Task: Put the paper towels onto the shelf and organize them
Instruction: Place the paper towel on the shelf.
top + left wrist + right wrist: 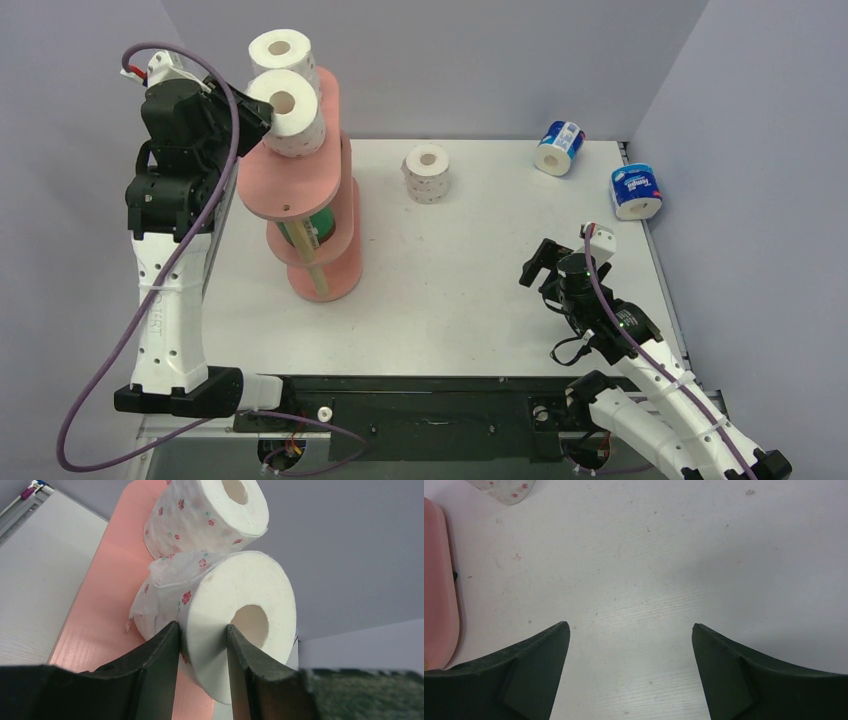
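Salmon-pink shelf (265,200) has two red-dotted white rolls up on its top board. The left gripper (200,627) is clamped on the front dotted roll (240,595), one finger on the outside and one at the core hole, and the rear dotted roll (200,510) sits just behind it. A green-wrapped roll (320,222) sits under that top board. Right of the shelf, a third dotted roll (427,173) stands on the table (450,290), a blue-white roll (559,147) and a second blue-white roll (637,191) lie farther right, and the right gripper (630,627) hangs wide apart, holding nothing.
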